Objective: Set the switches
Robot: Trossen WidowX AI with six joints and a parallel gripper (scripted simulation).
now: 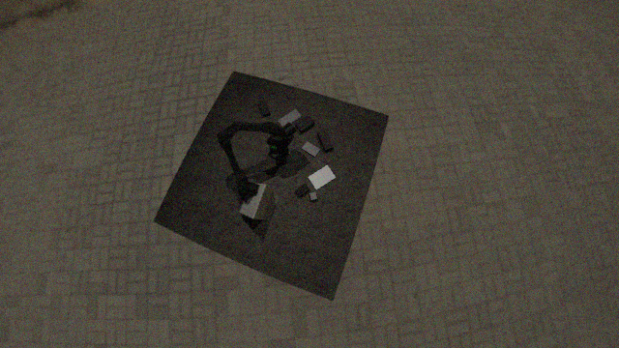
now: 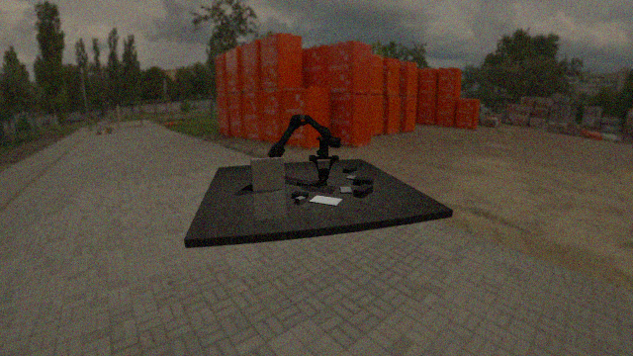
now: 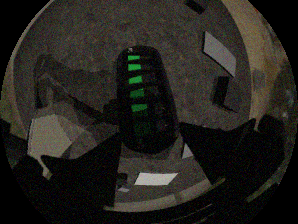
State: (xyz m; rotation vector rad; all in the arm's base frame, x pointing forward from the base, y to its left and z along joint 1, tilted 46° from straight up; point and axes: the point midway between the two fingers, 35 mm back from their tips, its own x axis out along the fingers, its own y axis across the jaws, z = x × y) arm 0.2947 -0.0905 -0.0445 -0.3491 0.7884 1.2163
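Observation:
The dark grey controller unit (image 3: 162, 95) (image 1: 274, 148) (image 2: 323, 177) is raised above the bench (image 1: 309, 256) (image 2: 223, 222). Its switch face is toward the wrist camera. Green shows along the left side of the switch row, bright on several switches and dim on the one nearest the fingers; which ends are pressed is not clear. My gripper (image 3: 149, 131) (image 2: 323, 171) is shut on the unit, one finger at each long side near its lower end in the wrist view. The underside label is hidden.
A tall pale box (image 1: 266, 205) (image 2: 268, 175) (image 3: 50, 135) stands near the arm base. A white sheet (image 1: 321, 177) (image 2: 325, 200) (image 3: 155, 178), a pale module (image 1: 310, 148) (image 2: 345, 190), another pale plate (image 1: 289, 117) (image 3: 219, 53) and dark parts (image 1: 305, 125) (image 1: 302, 190) lie around.

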